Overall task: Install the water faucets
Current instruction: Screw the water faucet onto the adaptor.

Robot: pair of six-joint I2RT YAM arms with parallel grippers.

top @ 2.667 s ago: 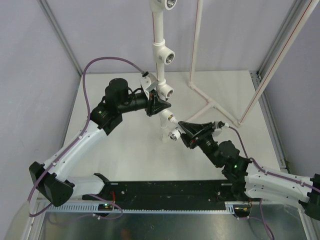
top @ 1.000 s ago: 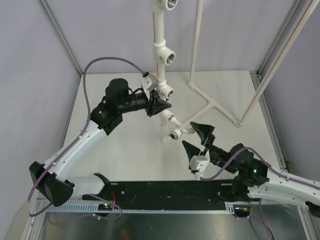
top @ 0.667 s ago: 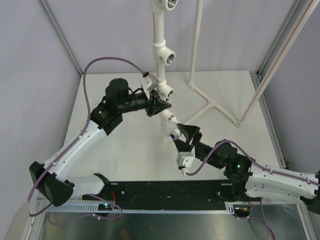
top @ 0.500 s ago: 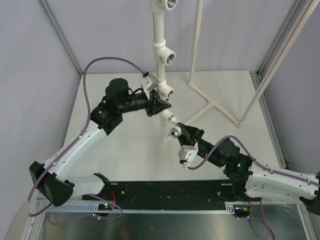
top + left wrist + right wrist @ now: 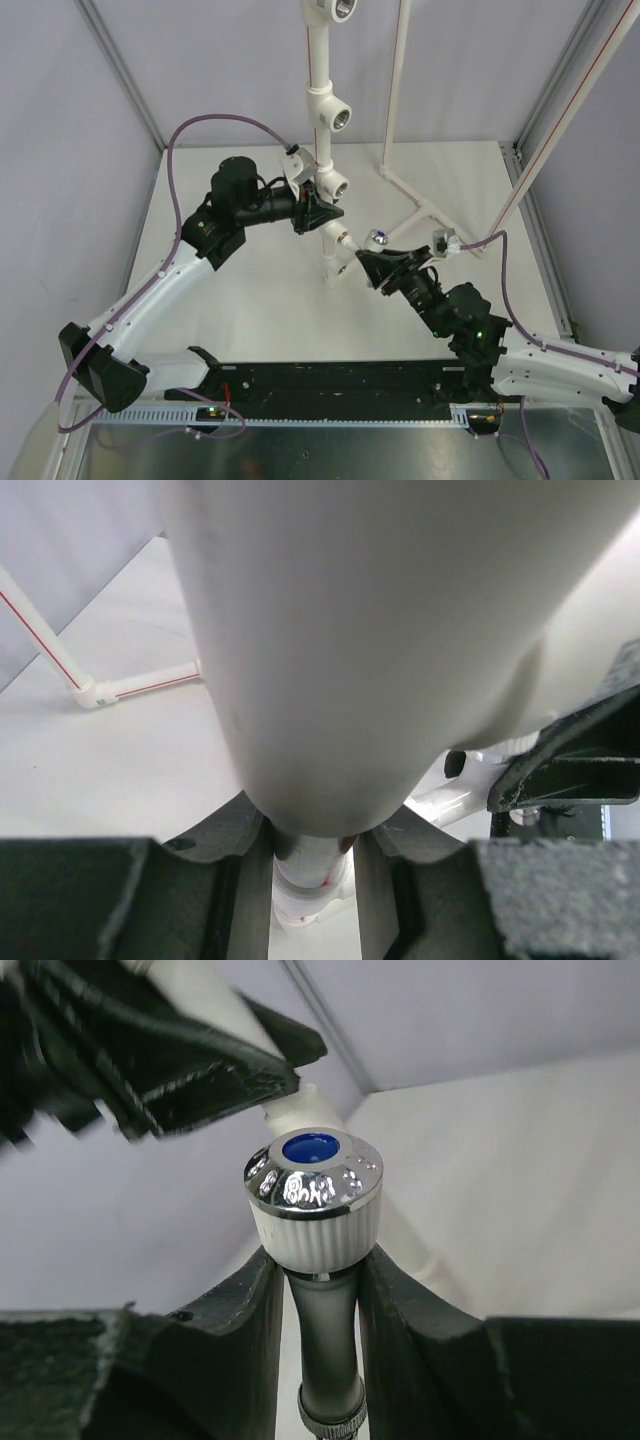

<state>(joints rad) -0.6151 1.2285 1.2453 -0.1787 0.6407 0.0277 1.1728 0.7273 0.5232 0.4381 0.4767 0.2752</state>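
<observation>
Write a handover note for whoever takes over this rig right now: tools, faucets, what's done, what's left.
Left tool: shut on the pipe frame, between the third and fourth sockets from the top.
Right tool: shut on the faucet, just below its blue-centred knob.
Done: that faucet's threaded end is at the socket just below the left tool; how far in, I can't tell.
Left: finish tightening it. The three upper sockets have open holes, and no other faucet is in view.

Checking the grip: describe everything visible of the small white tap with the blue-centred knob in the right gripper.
The white plastic tap has a ribbed round knob under a shiny silver cap with a blue centre. Its stem runs between the right gripper's black fingers, shut on it. It sits by the upright white pipe; whether threaded in is unclear.
</observation>
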